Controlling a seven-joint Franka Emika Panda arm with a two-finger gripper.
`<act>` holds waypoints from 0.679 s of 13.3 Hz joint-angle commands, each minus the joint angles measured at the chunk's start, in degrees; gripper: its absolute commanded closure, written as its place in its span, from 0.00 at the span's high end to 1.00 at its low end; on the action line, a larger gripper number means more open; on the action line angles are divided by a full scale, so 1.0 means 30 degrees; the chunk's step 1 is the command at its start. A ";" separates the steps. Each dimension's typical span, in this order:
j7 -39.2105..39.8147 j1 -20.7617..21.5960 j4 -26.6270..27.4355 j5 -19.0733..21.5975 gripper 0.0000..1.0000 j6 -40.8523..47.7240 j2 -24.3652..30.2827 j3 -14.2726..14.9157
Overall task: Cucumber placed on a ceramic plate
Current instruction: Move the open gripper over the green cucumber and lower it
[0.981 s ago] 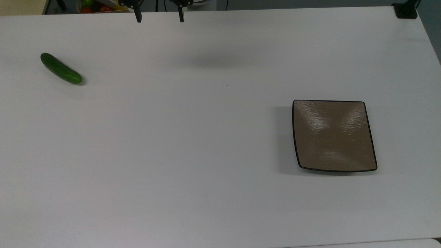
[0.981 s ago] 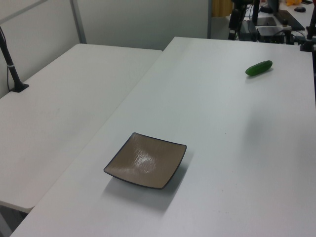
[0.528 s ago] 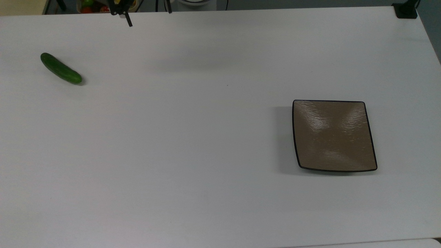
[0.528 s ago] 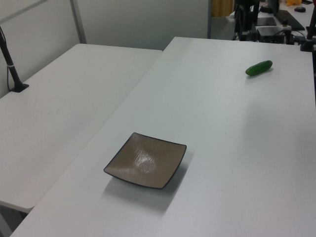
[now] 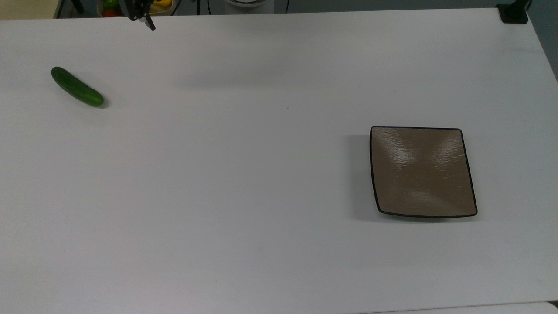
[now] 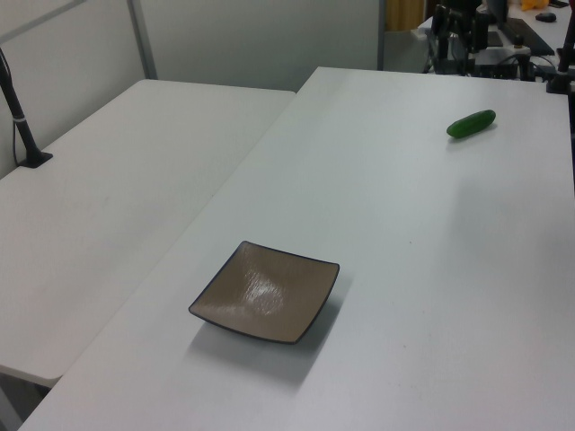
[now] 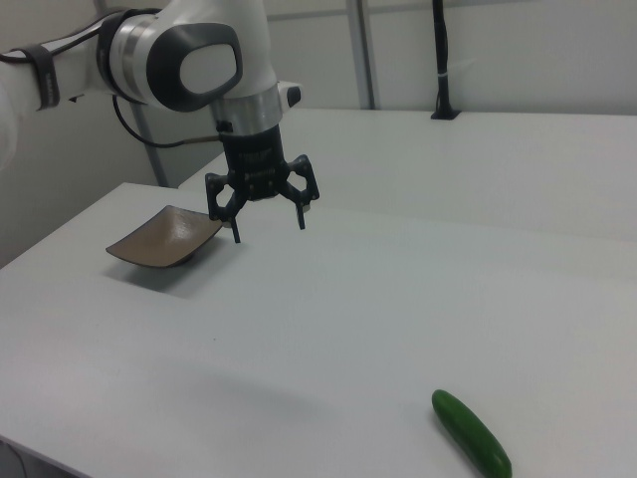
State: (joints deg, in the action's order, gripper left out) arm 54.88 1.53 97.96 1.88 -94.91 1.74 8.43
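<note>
The dark green cucumber (image 5: 77,86) lies on the white table near the top view's left edge, and shows too as the cucumber (image 6: 472,123) and the cucumber (image 7: 471,434). The square brown ceramic plate (image 5: 422,171) sits bare at the top view's right, also the plate (image 6: 266,292) and the plate (image 7: 164,237). My gripper (image 7: 269,227) hangs open above the table with nothing in it, well away from both things. One of its fingers (image 5: 150,25) pokes in at the top view's upper edge, right of and beyond the cucumber.
A bin of colourful vegetables (image 5: 114,6) stands beyond the table's far edge. A black clamp base (image 5: 513,13) sits at the top view's upper right corner. A second white table (image 6: 117,180) adjoins on the left view's left.
My gripper has moved towards the top view's left along the far table edge, closer to the cucumber's side. Cucumber and plate have not moved.
</note>
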 commanded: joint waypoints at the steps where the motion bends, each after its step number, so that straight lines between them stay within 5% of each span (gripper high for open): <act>1: 0.0633 -0.0565 0.0248 0.0134 1.00 0.0349 0.0093 0.0062; 9: 0.3062 -0.3698 0.0277 -0.1182 1.00 -0.3133 -0.1808 0.0062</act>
State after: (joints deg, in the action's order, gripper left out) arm 60.81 -7.20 98.30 -0.22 -100.62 -1.67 8.61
